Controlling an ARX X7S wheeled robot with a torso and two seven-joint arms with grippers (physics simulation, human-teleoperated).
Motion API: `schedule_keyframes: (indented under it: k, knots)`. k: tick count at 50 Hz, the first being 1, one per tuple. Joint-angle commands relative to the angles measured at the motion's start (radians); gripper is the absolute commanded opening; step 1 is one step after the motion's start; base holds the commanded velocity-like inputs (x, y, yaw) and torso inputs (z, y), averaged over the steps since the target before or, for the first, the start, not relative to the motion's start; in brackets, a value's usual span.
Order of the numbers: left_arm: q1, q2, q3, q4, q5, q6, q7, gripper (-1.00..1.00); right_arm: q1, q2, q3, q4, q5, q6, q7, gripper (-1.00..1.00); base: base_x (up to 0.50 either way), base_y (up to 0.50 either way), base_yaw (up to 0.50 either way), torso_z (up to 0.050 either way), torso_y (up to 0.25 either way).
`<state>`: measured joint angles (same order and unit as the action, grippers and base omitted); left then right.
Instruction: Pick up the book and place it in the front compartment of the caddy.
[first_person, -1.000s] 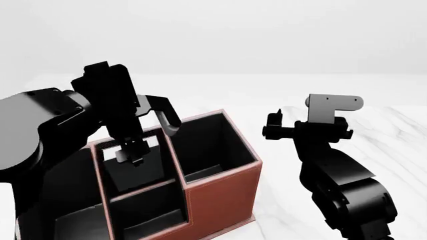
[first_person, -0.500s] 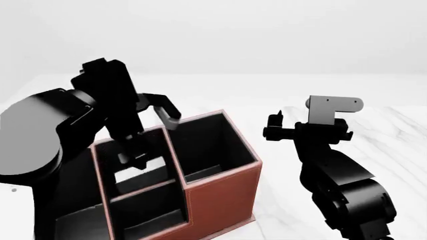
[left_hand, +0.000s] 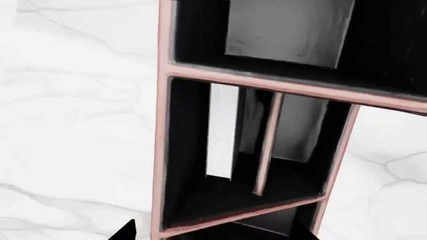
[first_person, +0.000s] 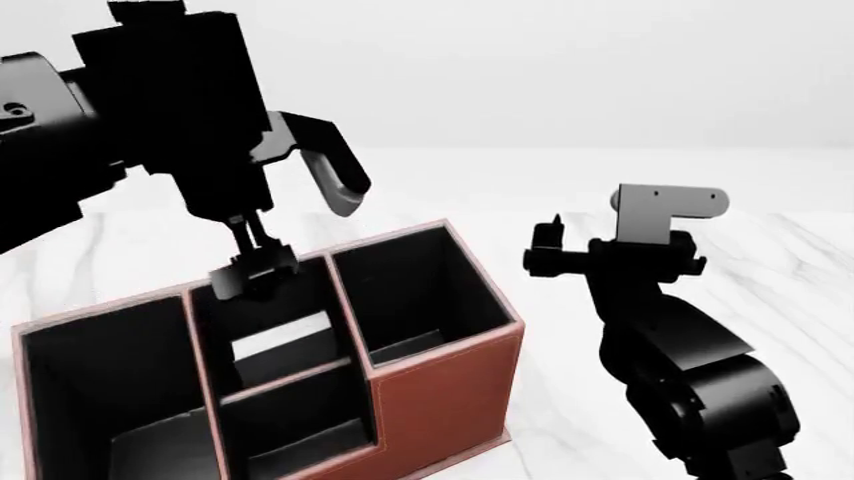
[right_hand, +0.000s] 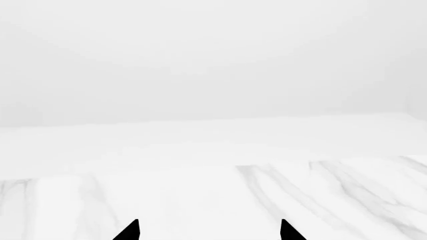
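Note:
The reddish-brown caddy (first_person: 447, 392) stands at the lower left of the head view. The book (first_person: 282, 336) stands upright in its narrow middle compartment (first_person: 304, 357), showing its white page edge. In the left wrist view the book (left_hand: 222, 131) leans at one wall of that cell (left_hand: 220, 194), inside the caddy's pale rim (left_hand: 163, 150). My left gripper (first_person: 254, 274) hangs open just above the cell, apart from the book; its black fingertips (left_hand: 124, 232) stand wide. My right gripper (first_person: 545, 250) is off to the caddy's right, open (right_hand: 208, 231) with nothing between its fingers.
The caddy rests on a white marbled table (first_person: 747, 260). Beside the book's cell are a big end cell (first_person: 107, 390) at the left, another (first_person: 414, 290) at the right, and a shallow stepped-down cell (first_person: 304, 432) in front. The right arm's bulk (first_person: 694, 380) fills the lower right.
My left gripper has let go of the book and risen out of the middle cell, and the arm has moved up and left. The book stays standing in the cell. The right arm has not moved.

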<state>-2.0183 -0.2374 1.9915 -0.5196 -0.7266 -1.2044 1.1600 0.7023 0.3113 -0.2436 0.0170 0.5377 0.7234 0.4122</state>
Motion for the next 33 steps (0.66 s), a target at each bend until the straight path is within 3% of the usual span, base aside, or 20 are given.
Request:
schedule_keyframes:
  k: [1,3,8,10,11,13,15,18,22,25,26,28,31,33]
  knots:
    - [-0.143,-0.040,-0.024,0.126,-0.012,-0.091,-0.026,1.00,0.005,0.002,0.001,-0.049,0.019,0.031,0.016,1.00,0.00,0.00,0.00,0.000,0.000]
    - [-0.159,-0.052,-0.044,0.138,-0.019,-0.107,-0.044,1.00,0.004,0.003,0.002,-0.067,0.024,0.039,0.020,1.00,0.00,0.00,0.00,0.000,0.000]
    - [-0.171,-0.121,-0.238,0.219,-0.097,-0.211,-0.205,1.00,0.011,0.007,0.007,-0.096,0.032,0.051,0.030,1.00,0.00,0.00,0.00,0.000,0.000]
    - [-0.183,-0.137,-0.245,0.260,-0.108,-0.248,-0.230,1.00,0.010,0.008,0.006,-0.107,0.032,0.052,0.034,1.00,0.00,0.00,0.00,0.000,0.000]
    - [-0.175,-0.154,-0.316,0.265,-0.133,-0.278,-0.280,1.00,0.011,0.009,0.007,-0.112,0.034,0.056,0.036,1.00,0.00,0.00,0.00,0.000,0.000]
    - [-0.177,-0.167,-0.328,0.295,-0.148,-0.308,-0.303,1.00,0.012,0.009,0.008,-0.120,0.035,0.058,0.040,1.00,0.00,0.00,0.00,0.000,0.000]
    - [-0.160,-0.183,-0.413,0.318,-0.183,-0.358,-0.406,1.00,0.016,0.009,0.010,-0.127,0.037,0.061,0.044,1.00,0.00,0.00,0.00,0.000,0.000]
    - [-0.185,-0.222,-0.457,0.293,-0.467,-0.365,-0.749,1.00,0.021,0.012,0.012,-0.149,0.039,0.067,0.053,1.00,0.00,0.00,0.00,0.000,0.000]
    - [-0.192,-0.283,-0.473,0.338,-0.745,-0.360,-1.074,1.00,0.019,0.014,0.013,-0.173,0.035,0.056,0.059,1.00,0.00,0.00,0.00,0.000,0.000]
    - [-0.148,-0.366,-0.557,0.410,-0.981,-0.300,-1.416,1.00,0.015,0.015,0.012,-0.188,0.022,0.030,0.063,1.00,0.00,0.00,0.00,-0.003,0.000]
    - [-0.105,-0.437,-0.584,0.489,-1.126,-0.206,-1.566,1.00,0.011,0.014,0.017,-0.201,0.014,0.004,0.065,1.00,0.00,0.00,0.00,0.000,0.000]
    - [-0.040,-0.529,-0.605,0.634,-1.227,-0.081,-1.735,1.00,0.013,0.015,0.017,-0.224,-0.002,-0.021,0.076,1.00,0.00,0.00,0.00,0.000,0.000]
    - [0.066,-0.635,-0.632,0.895,-1.205,0.075,-1.915,1.00,0.018,0.012,0.029,-0.262,-0.020,-0.067,0.090,1.00,0.00,0.00,0.00,0.000,0.000]
    - [0.178,-0.681,-0.639,1.039,-1.138,0.182,-1.969,1.00,0.023,0.006,0.031,-0.280,-0.026,-0.083,0.097,1.00,0.00,0.00,0.00,0.000,0.000]
